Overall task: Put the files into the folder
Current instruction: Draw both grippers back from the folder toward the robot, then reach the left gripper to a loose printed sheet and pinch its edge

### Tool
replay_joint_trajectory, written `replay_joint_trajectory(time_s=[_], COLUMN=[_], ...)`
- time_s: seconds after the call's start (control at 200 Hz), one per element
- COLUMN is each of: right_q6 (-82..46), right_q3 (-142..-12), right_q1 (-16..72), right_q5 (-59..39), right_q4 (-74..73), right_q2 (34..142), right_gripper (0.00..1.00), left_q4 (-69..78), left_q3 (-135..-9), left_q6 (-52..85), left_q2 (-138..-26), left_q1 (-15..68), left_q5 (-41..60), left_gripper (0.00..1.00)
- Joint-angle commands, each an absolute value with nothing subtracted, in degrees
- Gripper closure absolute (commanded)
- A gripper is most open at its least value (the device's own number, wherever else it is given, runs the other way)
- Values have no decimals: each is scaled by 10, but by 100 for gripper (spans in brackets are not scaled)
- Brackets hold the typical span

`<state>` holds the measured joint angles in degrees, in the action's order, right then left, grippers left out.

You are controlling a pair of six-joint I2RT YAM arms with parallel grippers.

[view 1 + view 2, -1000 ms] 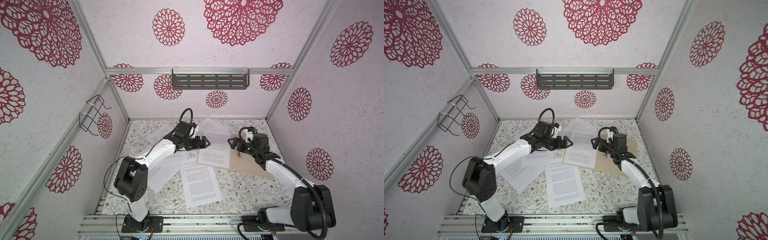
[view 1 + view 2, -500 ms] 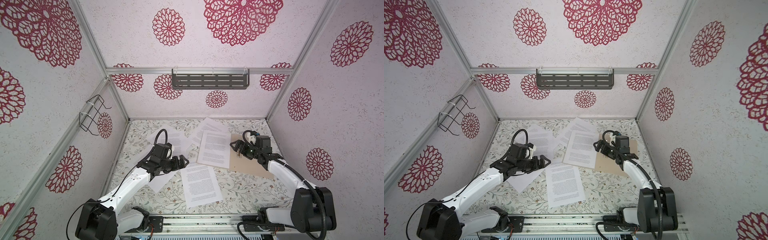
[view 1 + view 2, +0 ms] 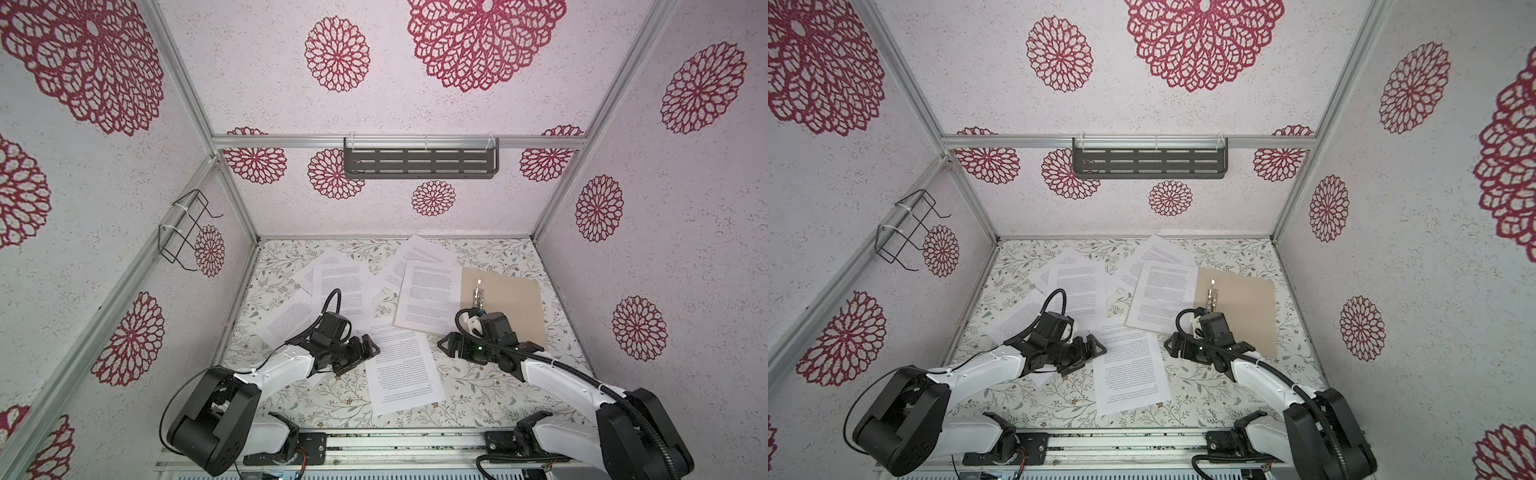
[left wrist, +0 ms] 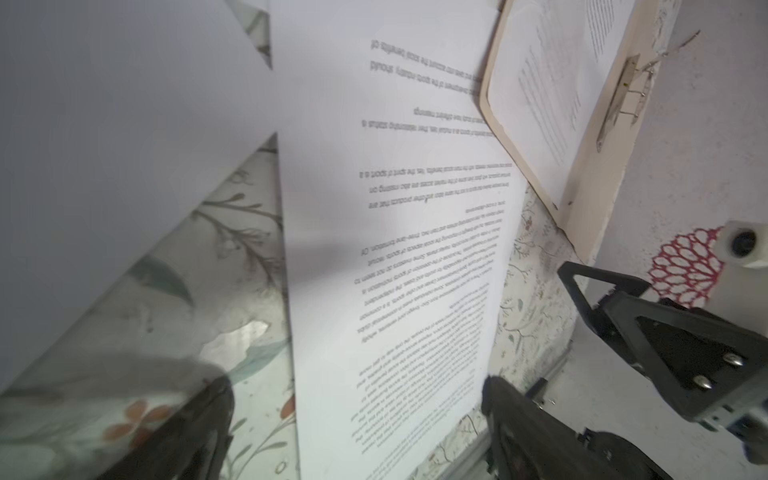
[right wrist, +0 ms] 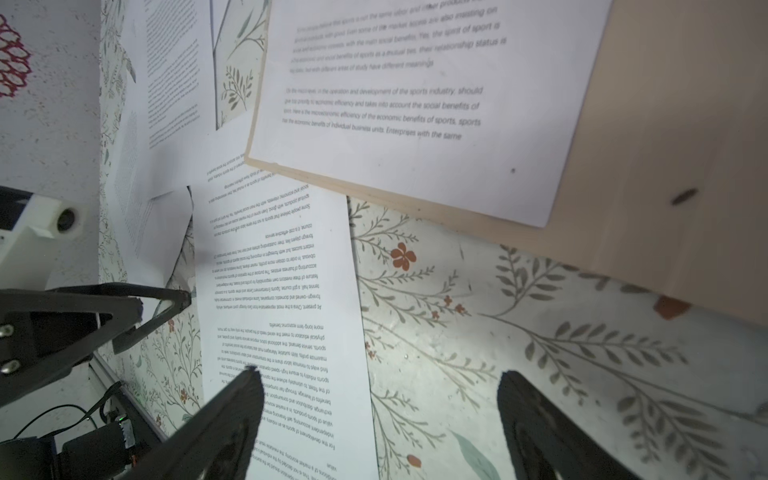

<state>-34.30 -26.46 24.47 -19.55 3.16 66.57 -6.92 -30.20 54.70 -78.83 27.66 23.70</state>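
Note:
The tan folder point(image 3: 513, 309) lies open at the right, its metal fastener point(image 3: 478, 294) showing, and one white sheet point(image 3: 430, 297) rests on its left leaf. Another of the files, a printed sheet point(image 3: 401, 370), lies in front at the middle, its far end tucked under the folder's edge. My left gripper point(image 3: 368, 351) stands open at that sheet's left edge. At the sheet's right, my right gripper point(image 3: 446, 345) is open, low over the table. In the left wrist view the sheet point(image 4: 395, 249) runs between the open fingers. In the right wrist view one fingertip point(image 5: 249, 376) hangs over the sheet point(image 5: 274, 291).
More loose sheets lie overlapping at the left point(image 3: 343, 291), further left point(image 3: 291, 320) and at the back point(image 3: 424, 253) on the floral table point(image 3: 316, 399). Walls close in three sides. A grey shelf point(image 3: 419, 162) and a wire rack point(image 3: 185, 230) hang on the walls.
My left arm has drawn back from the middle of the table to the front left. My right gripper has left the folder's fastener and come forward. Both now flank the front sheet.

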Motion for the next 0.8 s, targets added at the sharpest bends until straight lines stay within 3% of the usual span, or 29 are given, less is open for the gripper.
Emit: replay_joint_trajectory(time_s=[0.0, 0.275, 0.795], right_q6=[-357, -378, -406], right_q3=[-255, -243, -276], right_q1=[255, 293, 323], right_q5=[-203, -222, -248], right_q4=[-11, -61, -140], right_q2=[649, 724, 828], right_gripper=[9, 9, 9], left_q4=[13, 100, 228], left_q3=[-275, -252, -242], left_q6=[588, 636, 673], left_q2=[-832, -878, -836], left_q1=[281, 285, 290], left_q5=[228, 239, 311], left_gripper=[4, 3, 1])
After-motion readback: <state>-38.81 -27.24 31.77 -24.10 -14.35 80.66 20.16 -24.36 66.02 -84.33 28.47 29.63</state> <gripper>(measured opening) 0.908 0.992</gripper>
